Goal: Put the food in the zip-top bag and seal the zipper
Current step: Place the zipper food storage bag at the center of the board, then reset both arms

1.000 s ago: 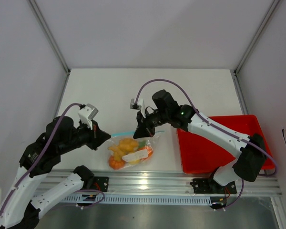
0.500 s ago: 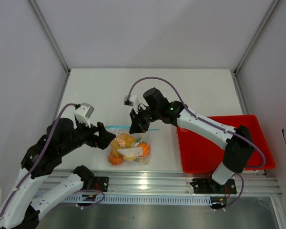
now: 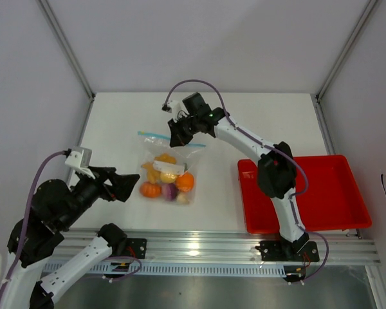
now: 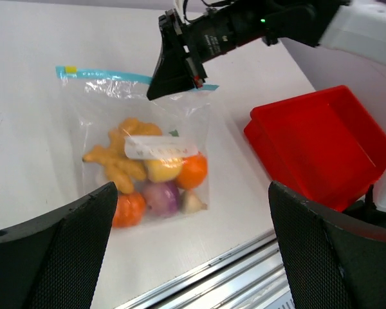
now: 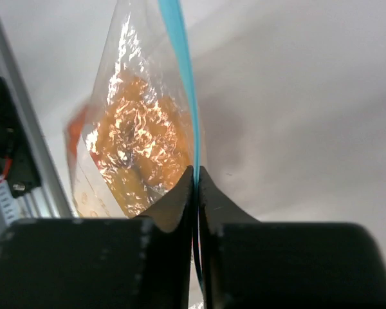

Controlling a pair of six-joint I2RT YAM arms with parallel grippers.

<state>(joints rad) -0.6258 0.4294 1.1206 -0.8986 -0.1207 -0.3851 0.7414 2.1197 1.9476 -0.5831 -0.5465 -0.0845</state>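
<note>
We see a white table (image 3: 116, 122) with a plain surface. The zip-top bag (image 3: 167, 168) is held up by the right gripper, left of the middle, with its zipper (image 3: 156, 136) at the far side. A red tray (image 3: 321, 193) stands on the right part, close to the near edge, apart from the bag.

right gripper (image 5: 195, 177): I see its two dark fingers pressed together on the zipper (image 5: 180, 71).
zipper: light-blue strip running from the pinch toward 12 o'clock.
zip-top bag (image 5: 132, 77): clear, crinkled, at 10 o'clock from the pinch.
food (image 5: 135, 148): orange-yellow blur inside the bag.
</note>
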